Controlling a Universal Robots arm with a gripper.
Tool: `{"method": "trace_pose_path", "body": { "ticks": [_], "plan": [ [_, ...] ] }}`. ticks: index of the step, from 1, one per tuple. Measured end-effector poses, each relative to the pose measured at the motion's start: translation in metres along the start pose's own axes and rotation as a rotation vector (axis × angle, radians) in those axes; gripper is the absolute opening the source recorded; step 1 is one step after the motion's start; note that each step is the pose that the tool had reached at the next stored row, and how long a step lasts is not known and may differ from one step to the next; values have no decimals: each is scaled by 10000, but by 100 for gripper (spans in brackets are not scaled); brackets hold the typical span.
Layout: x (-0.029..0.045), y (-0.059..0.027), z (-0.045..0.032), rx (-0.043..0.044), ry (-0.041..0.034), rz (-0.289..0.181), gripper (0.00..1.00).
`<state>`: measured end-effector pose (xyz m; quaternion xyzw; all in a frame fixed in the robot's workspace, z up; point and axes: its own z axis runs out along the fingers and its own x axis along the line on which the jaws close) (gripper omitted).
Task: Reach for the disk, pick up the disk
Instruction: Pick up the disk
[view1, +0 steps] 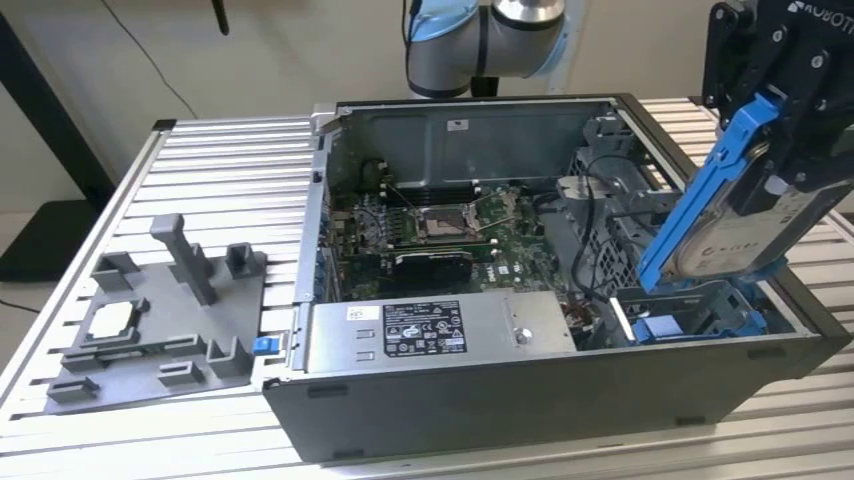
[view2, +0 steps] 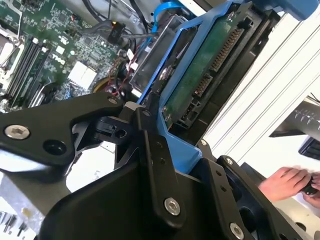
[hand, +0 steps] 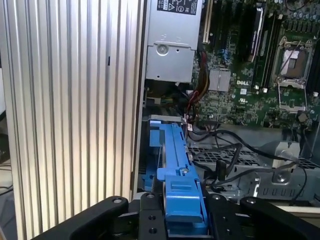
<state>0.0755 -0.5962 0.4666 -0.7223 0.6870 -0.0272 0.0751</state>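
Your gripper (view1: 781, 150) is holding the disk (view1: 727, 235) up in the air. Its fingers are pinching the disk's blue frame (view2: 182, 150) from both sides, at the top end. You are seeing this best in the second wrist view, where the black fingers (view2: 155, 165) are pressing on the blue plastic.

The disk is hanging tilted over the case (view1: 561, 390), at the corner on the exterior view's right, near the front wall. Its low end is sitting just above the blue bay (view1: 694, 315), or maybe touching it; you cannot tell which. So the disk is picked up, but it is not far out of the case.

In the second wrist view you are looking at the green board (view2: 200, 75) on the disk's underside, with its plug row. In the first wrist view the blue frame is running straight out from the gripper, over the wires (hand: 225, 145).

This disk is probably stiff and a bit heavy for its size. The metal is smooth and may slip, so the blue frame is the better place to hold. The frame is plastic and may bend if you are squeezing too hard. Bumps could hurt the disk, and the green board should not be touched.

A person's hand (view2: 285, 182) is showing off the bench (view1: 200, 180).
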Motion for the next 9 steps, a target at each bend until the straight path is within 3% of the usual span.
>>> {"method": "trace_pose_path", "body": {
  "ticks": [9],
  "plan": [
    [2,-22,13,-1,30,78,0]
  ]
}}
